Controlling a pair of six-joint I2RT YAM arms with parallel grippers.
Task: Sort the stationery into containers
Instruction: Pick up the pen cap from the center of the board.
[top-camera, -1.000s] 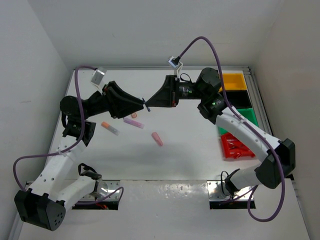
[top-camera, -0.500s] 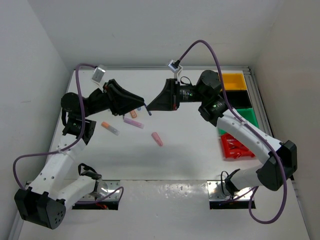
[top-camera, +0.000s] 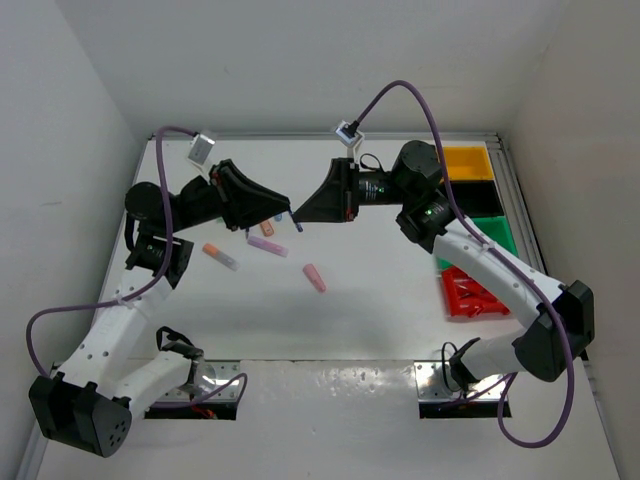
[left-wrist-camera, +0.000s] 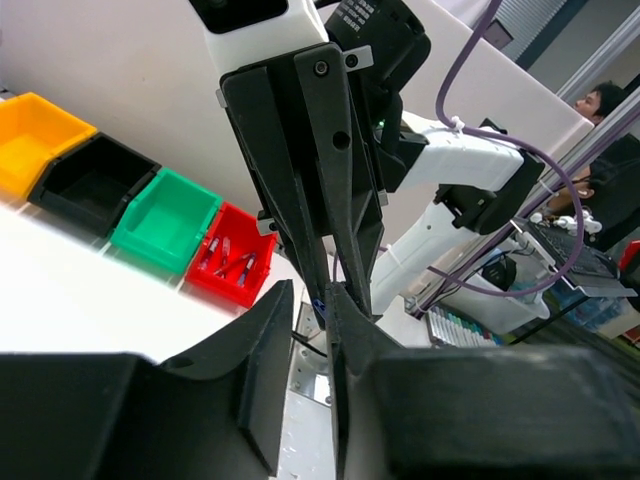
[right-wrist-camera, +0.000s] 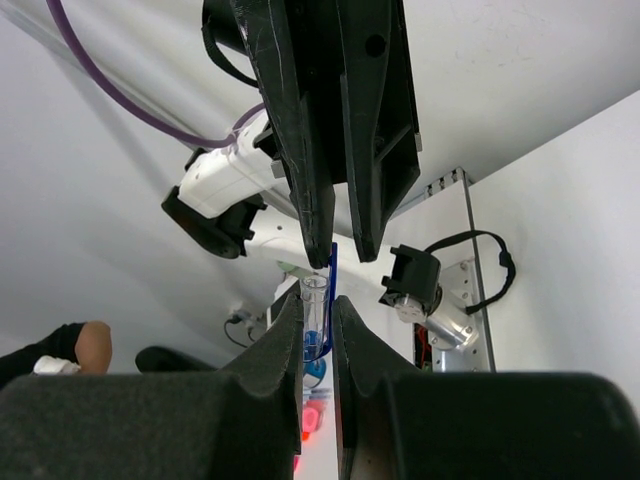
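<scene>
Right jaws clamped on the blue pen (right-wrist-camera: 315, 338), its clear barrel pinched between the right gripper (right-wrist-camera: 317, 300) fingertips. Left jaws a narrow gap apart, nothing seen gripped. The left gripper (top-camera: 287, 207) sits tip-to-tip with the right, pen end right at its fingertips. Pen is in the air over the far-middle of the table (top-camera: 380, 320), a bit left of centre. On the surface below: orange marker (top-camera: 268, 228) partly hidden by the left gripper, lilac marker (top-camera: 267, 243) just beside it, orange-capped marker (top-camera: 220, 256) nearer the left edge, pink marker (top-camera: 315, 278) toward the middle. Bins in a row along the right edge: yellow bin (top-camera: 467, 162) in the far right corner, then black bin (top-camera: 480, 198), green bin (top-camera: 497, 233), red bin (top-camera: 448, 298) nearest, red pens (left-wrist-camera: 230, 262) lying in it. Markings on the right arm's wrist housing (top-camera: 372, 185) too small to read
</scene>
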